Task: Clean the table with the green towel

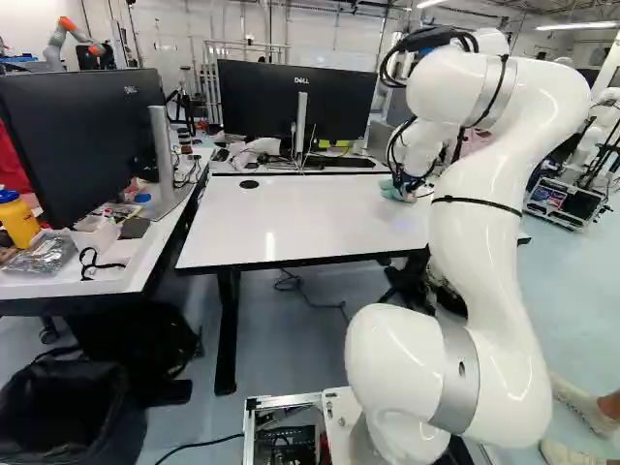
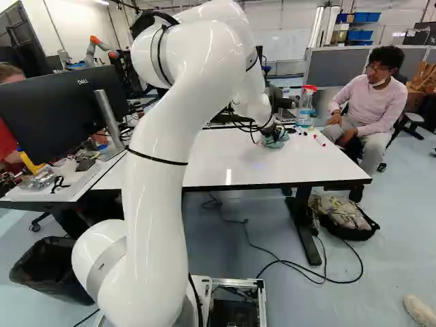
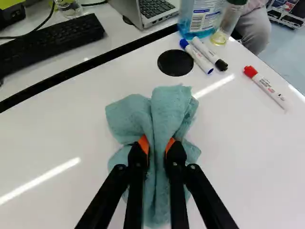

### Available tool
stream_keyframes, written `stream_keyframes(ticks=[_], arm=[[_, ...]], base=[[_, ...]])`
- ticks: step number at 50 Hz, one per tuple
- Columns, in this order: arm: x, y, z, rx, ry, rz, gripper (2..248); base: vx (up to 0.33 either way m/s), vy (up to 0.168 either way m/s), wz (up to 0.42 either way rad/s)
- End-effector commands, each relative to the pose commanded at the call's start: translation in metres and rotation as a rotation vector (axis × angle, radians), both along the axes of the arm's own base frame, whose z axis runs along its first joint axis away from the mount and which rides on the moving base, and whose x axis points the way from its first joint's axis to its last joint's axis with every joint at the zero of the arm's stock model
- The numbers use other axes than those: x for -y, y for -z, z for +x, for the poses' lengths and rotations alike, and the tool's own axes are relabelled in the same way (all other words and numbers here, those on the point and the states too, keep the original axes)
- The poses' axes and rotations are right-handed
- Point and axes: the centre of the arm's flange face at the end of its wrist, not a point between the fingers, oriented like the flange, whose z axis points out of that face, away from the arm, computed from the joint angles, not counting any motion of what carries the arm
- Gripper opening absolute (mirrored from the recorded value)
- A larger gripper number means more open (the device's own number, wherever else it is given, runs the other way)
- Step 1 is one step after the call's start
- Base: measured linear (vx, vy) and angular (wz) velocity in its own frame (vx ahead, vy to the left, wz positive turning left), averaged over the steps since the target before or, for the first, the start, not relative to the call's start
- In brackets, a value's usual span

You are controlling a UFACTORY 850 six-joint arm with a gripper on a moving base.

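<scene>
here, claw (image 2: 274, 133) tight on the green towel (image 3: 170, 109), a bottle (image 3: 204, 18) of apparently blue liquid (image 3: 187, 29) beyond

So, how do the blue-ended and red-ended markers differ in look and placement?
The blue-ended marker shows blue; the red-ended marker shows red. The blue-ended marker lies alongside the black-ended marker, near the round black disc; the red-ended marker lies apart from them. Both have white bodies and lie on the table.
</scene>
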Motion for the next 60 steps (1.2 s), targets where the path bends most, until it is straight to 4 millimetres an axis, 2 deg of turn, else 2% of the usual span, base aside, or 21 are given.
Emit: stream_keyframes(ticks=[14, 27, 43, 60], arm=[[0.018, -0.001, -0.016, -0.005, 0.034, 0.003, 55], [0.018, -0.003, -0.039, -0.020, 0.050, 0.011, 55], [0.006, -0.006, -0.066, -0.042, 0.055, 0.023, 55], [-0.022, -0.008, -0.070, -0.053, 0.020, 0.028, 55]], base=[[0.000, 0.000, 0.000], [0.000, 0.000, 0.000], [0.000, 0.000, 0.000], [0.000, 0.000, 0.000]])
